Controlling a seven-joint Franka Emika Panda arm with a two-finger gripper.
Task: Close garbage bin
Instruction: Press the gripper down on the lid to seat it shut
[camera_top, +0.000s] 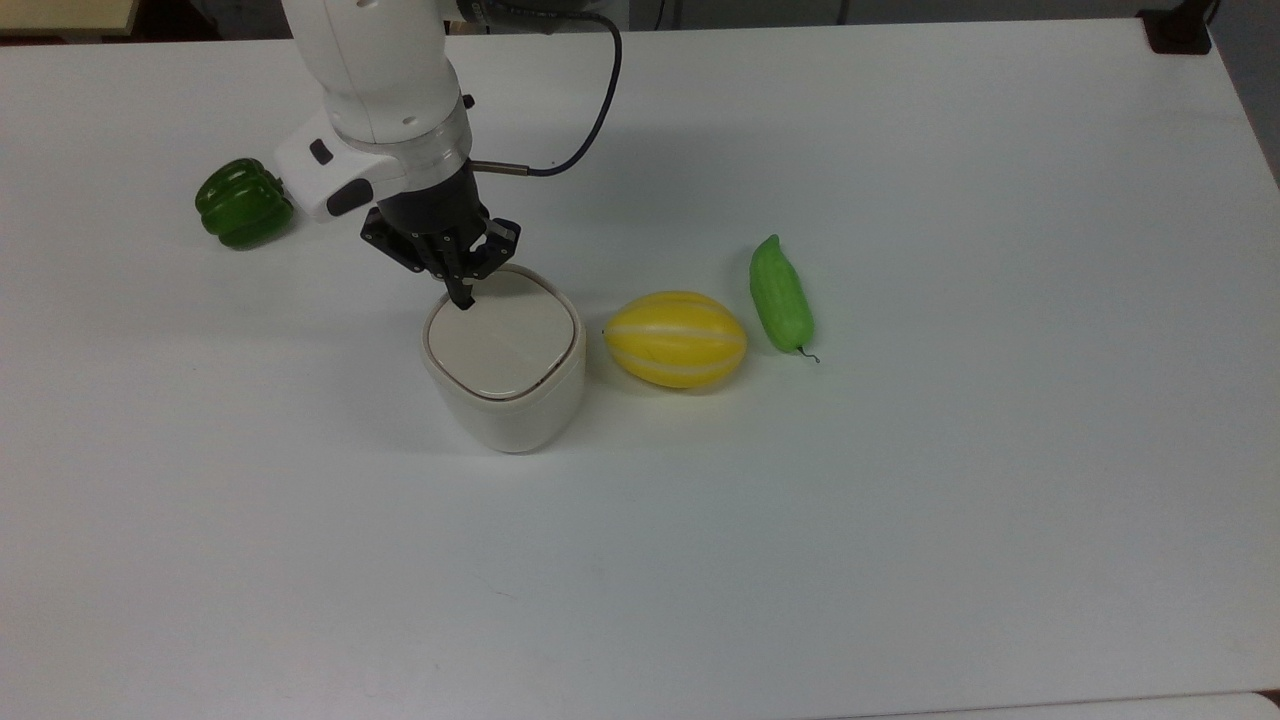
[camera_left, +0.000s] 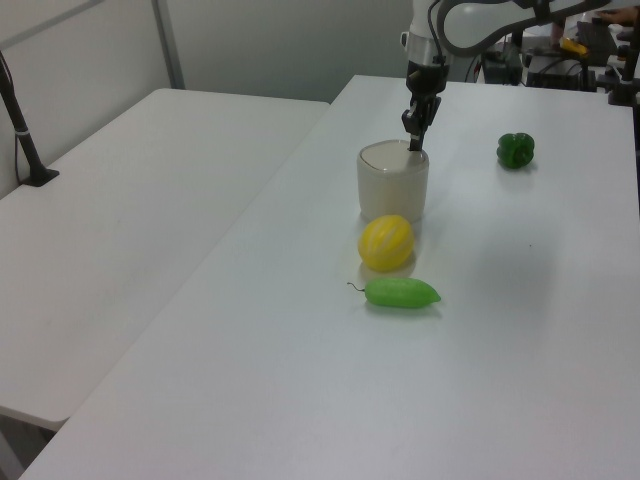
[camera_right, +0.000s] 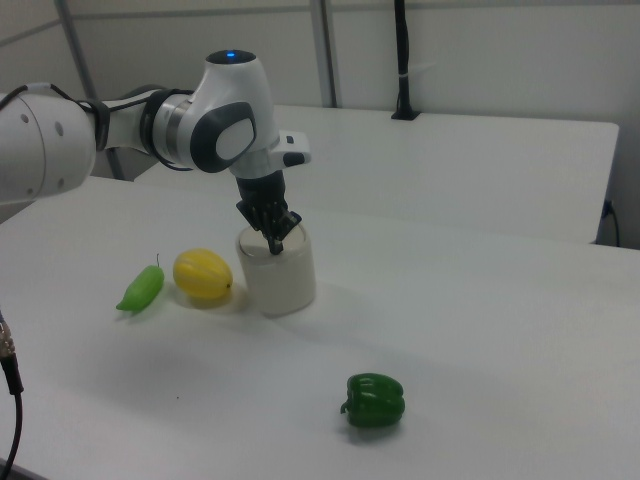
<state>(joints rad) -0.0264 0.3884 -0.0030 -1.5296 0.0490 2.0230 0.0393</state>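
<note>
arm (camera_top: 375, 60): reaching down, wrist vertical | gripper (camera_top: 463, 300): jaws pressed together, tips pointing down

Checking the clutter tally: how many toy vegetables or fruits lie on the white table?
3: a yellow striped melon beside the cream bin, a light green cucumber next to it, a dark green bell pepper apart.

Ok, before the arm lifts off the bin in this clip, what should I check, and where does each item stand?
1. Lid flat in the rim of the garbage bin: ok, no dark gap along its edge in the top view.
2. Gripper with its tip on the lid's corner by the arm: ok, jaws shut together.
3. Lid latched: cannot tell; the tip covers that corner.
4. Bin upright on the table: ok.
5. Yellow melon apart from the bin: ok, a narrow gap shows.
6. Green bell pepper and green cucumber away from the arm: ok.
</note>
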